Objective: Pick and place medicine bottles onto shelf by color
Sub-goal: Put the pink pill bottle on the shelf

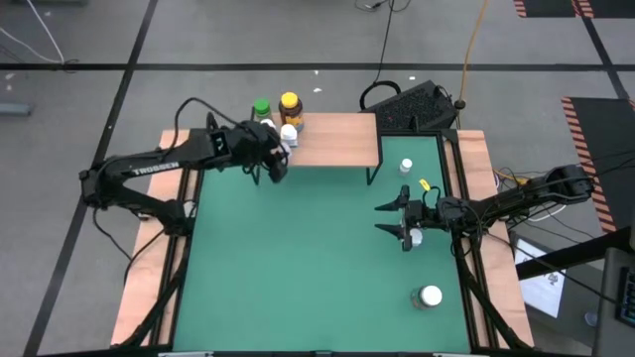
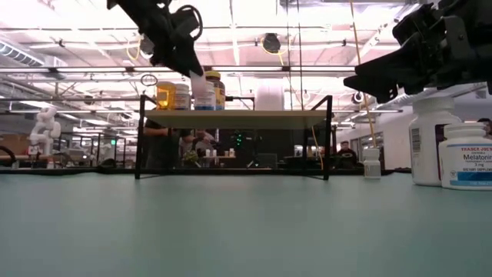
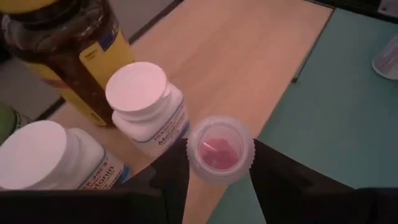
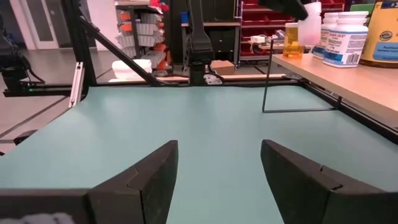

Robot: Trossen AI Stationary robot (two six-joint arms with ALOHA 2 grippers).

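The shelf is a light-wood board on thin black legs at the far side of the green mat. A green-capped bottle, an amber yellow-capped bottle and two white bottles stand at its left end. My left gripper is shut on a small translucent bottle with pink contents, over the shelf's near left corner. My right gripper is open and empty, well above the mat on the right. It also shows in the right wrist view. My left gripper pinches the small translucent bottle between its two fingers, one on each side of its round wall. The fingers slant down from above and from the table's left. The bottle stands roughly upright beside a white bottle. Whether its base touches the board does not show.
A small white bottle stands on the mat near the shelf's right leg. A white bottle stands under my right wrist. A larger white-lidded bottle stands at the near right. The wooden frame borders the mat.
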